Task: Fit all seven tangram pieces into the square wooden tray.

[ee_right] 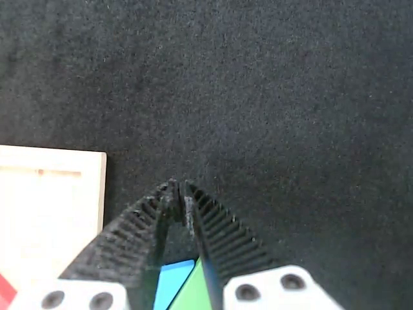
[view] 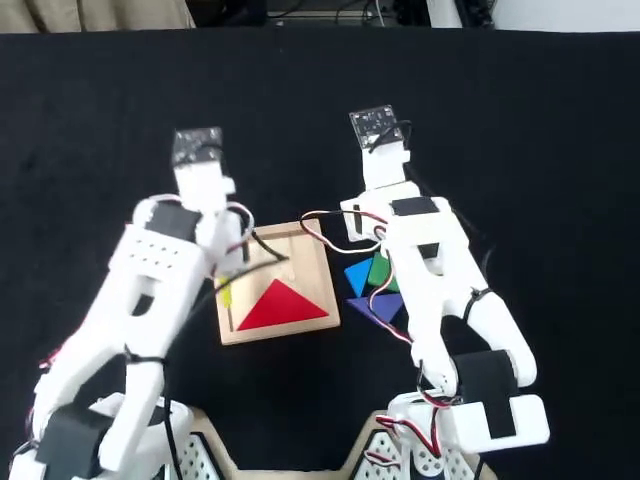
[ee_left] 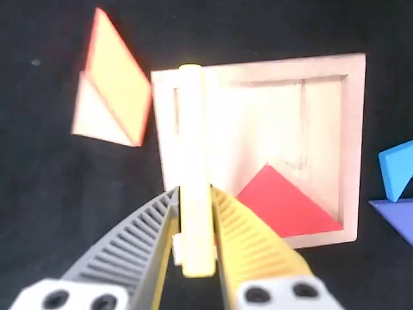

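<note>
While your left gripper (ee_left: 193, 194) hangs at the edge of the wooden tray (ee_left: 352, 148), its ribbed fingers (ee_left: 139, 239) pinch a yellow piece (ee_left: 191, 129) between them. The piece stands on its thin edge and reaches out well past the fingertips. It runs along one wall of the tray, at a corner; you cannot tell from the views whether it touches the wood. Beyond the tips and to the side of the finger lit yellow, a red triangle (ee_left: 284, 206) lies flat inside the tray, tucked against the wall. On the other finger's side, outside the tray, an orange piece (ee_left: 116, 84) rests on the black cloth (ee_right: 258, 77), near the tray's corner but apart from it. Past the tray's wall on the yellow-lit finger's side lie a blue piece (ee_left: 397, 169) and a purple piece (ee_left: 395, 216), close together.

Your right gripper (ee_right: 179, 194) has its fingers (ee_right: 226, 239) pressed together at the tips, with nothing between them. Through the gap nearer the fingers' roots you see the blue piece and a green piece (ee_right: 193, 294) side by side on the cloth below. The tray sits off to one side of these fingers, near but apart, and bare cloth stretches beyond the tips.
</note>
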